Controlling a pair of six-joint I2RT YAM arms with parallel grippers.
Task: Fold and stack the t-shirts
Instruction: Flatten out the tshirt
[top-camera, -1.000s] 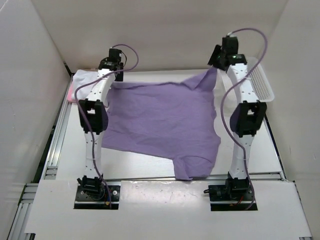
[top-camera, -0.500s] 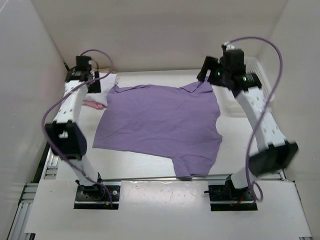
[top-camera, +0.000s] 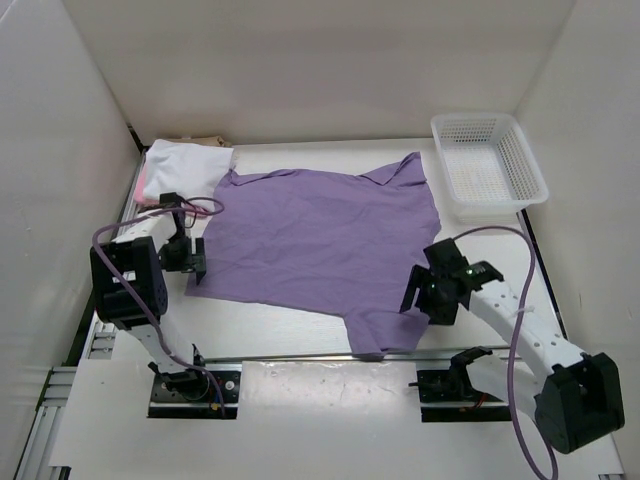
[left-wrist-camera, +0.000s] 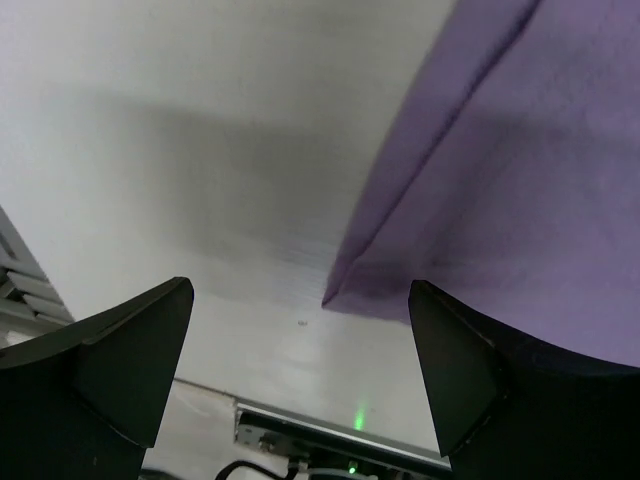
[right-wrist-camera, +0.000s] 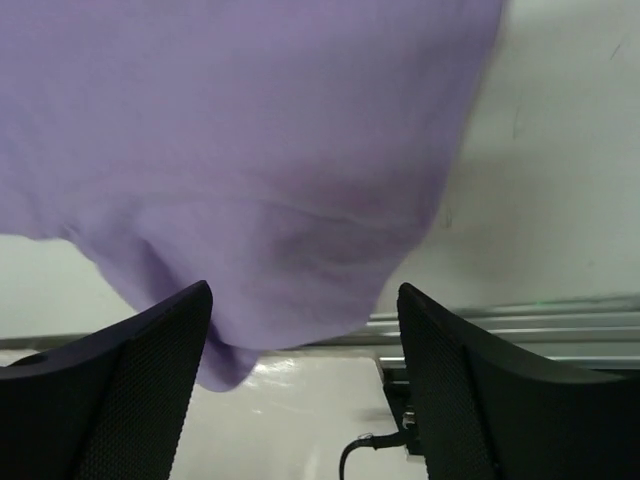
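Observation:
A lavender t-shirt (top-camera: 320, 240) lies spread flat in the middle of the table, with one sleeve hanging over the near edge. At the back left sits a folded white t-shirt (top-camera: 185, 160), with a pink t-shirt (top-camera: 143, 186) showing under its left side and a tan strip (top-camera: 200, 140) behind it. My left gripper (top-camera: 190, 258) is open and low at the lavender shirt's near left corner (left-wrist-camera: 335, 295), which lies between its jaws (left-wrist-camera: 300, 350). My right gripper (top-camera: 424, 290) is open beside the near right sleeve (right-wrist-camera: 260, 180), which fills the space ahead of the jaws (right-wrist-camera: 305, 340).
A white mesh basket (top-camera: 488, 165) stands at the back right corner. White walls close in the left, back and right sides. A metal rail (top-camera: 300, 352) runs along the table's near edge, in front of the arm bases.
Both arms have swung from the shirt's far edge down to its near corners. Both grippers opened and let go of the lavender shirt, which now lies flat. The basket is uncovered.

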